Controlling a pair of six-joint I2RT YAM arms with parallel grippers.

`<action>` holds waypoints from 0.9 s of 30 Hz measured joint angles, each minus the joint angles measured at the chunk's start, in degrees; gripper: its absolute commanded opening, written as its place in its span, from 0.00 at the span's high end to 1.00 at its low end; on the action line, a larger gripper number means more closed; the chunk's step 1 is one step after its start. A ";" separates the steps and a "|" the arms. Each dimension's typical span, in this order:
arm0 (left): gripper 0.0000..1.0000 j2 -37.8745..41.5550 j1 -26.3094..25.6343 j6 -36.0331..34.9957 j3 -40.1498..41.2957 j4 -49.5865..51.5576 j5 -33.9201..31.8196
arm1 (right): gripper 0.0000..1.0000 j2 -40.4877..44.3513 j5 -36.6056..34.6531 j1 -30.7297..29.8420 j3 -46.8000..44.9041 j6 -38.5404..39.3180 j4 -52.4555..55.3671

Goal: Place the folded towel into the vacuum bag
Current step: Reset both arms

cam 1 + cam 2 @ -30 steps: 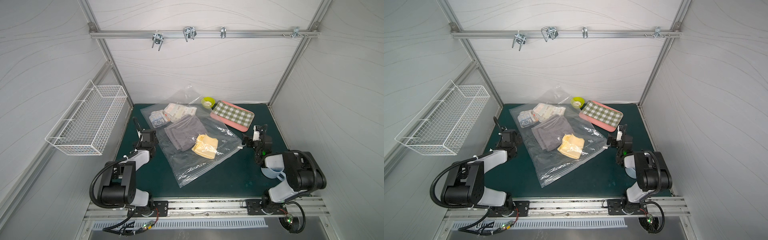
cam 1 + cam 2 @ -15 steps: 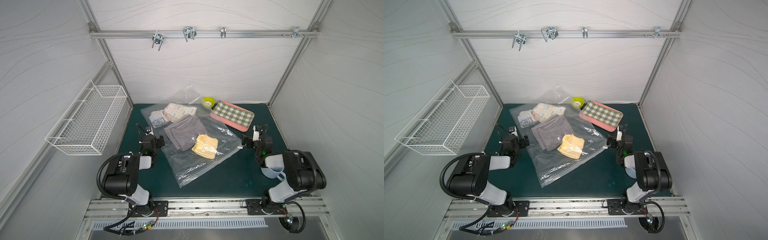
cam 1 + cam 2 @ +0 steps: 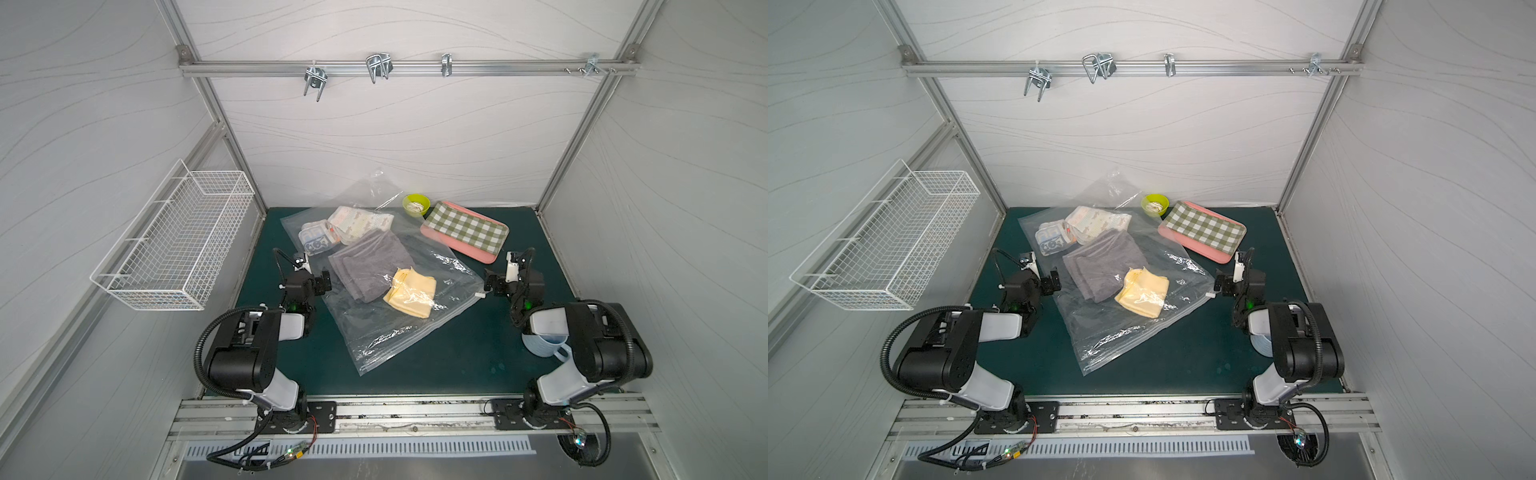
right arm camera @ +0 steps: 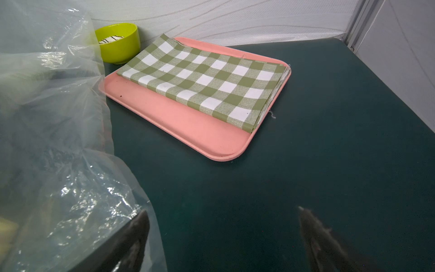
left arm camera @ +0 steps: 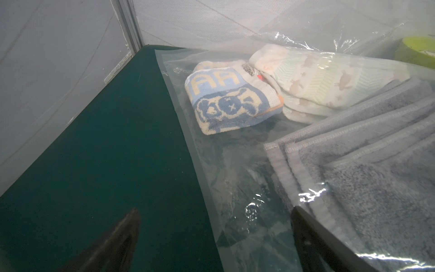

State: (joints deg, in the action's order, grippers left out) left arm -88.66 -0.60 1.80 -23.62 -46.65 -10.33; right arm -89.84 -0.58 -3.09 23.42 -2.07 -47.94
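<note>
Vacuum bag point(image 3: 376, 332) lying across mat's point(image 3: 457, 353) middle, gray folded towel point(image 3: 368, 266) showing hazily inside. Left gripper point(image 5: 214, 212) gaping empty at the bag's left edge. Right gripper point(image 4: 221, 212) gaping empty, one finger point(image 4: 135, 235) veiled by plastic.

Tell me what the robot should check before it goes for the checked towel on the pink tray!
1. Left gripper open, empty: ok.
2. Right gripper open, empty: ok.
3. Checked towel folded flat on the pink tray, nothing on top: ok.
4. Only bare mat between right gripper and tray: ok.
5. Bag mouth open: cannot tell.
6. Right gripper free of the bag: cannot tell, plastic overlaps it in the wrist view.
</note>
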 measured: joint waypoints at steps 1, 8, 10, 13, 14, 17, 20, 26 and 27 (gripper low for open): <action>0.00 0.00 0.00 -0.04 0.00 0.00 -0.07 | 0.01 0.00 -0.02 0.00 0.00 0.00 0.00; 0.00 0.00 0.00 -0.15 0.00 0.00 -0.17 | 0.01 0.00 -0.04 0.00 0.00 0.00 -0.02; 0.00 0.00 0.00 -0.15 0.00 0.00 -0.20 | 0.01 0.00 -0.04 0.00 0.00 0.00 -0.04; 0.00 0.00 0.00 -0.15 0.00 0.00 -0.20 | 0.01 0.00 -0.04 -0.02 0.00 0.00 -0.04; 0.00 0.00 0.00 -0.15 0.00 0.00 -0.20 | 0.01 0.00 -0.04 -0.02 0.00 0.02 -0.07; 0.00 0.00 0.00 -0.15 0.00 0.00 -0.20 | 0.01 0.00 -0.02 -0.04 -0.02 0.02 -0.15; 0.00 0.00 0.00 -0.15 0.00 0.00 -0.20 | 0.01 0.00 -0.04 -0.26 -0.13 0.13 -0.63; 0.00 -0.35 0.02 -0.15 0.00 0.04 -0.11 | 0.01 0.00 -0.04 -0.66 -0.13 0.26 -1.07; 0.00 -0.42 0.20 -0.11 -0.02 0.13 0.20 | 0.01 0.00 -0.04 -0.70 -0.13 0.31 -1.09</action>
State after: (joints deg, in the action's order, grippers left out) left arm -89.08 -0.40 1.69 -23.64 -46.52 -10.13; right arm -89.84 -0.62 -3.79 23.29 -1.76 -49.04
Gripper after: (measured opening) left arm 0.999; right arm 0.992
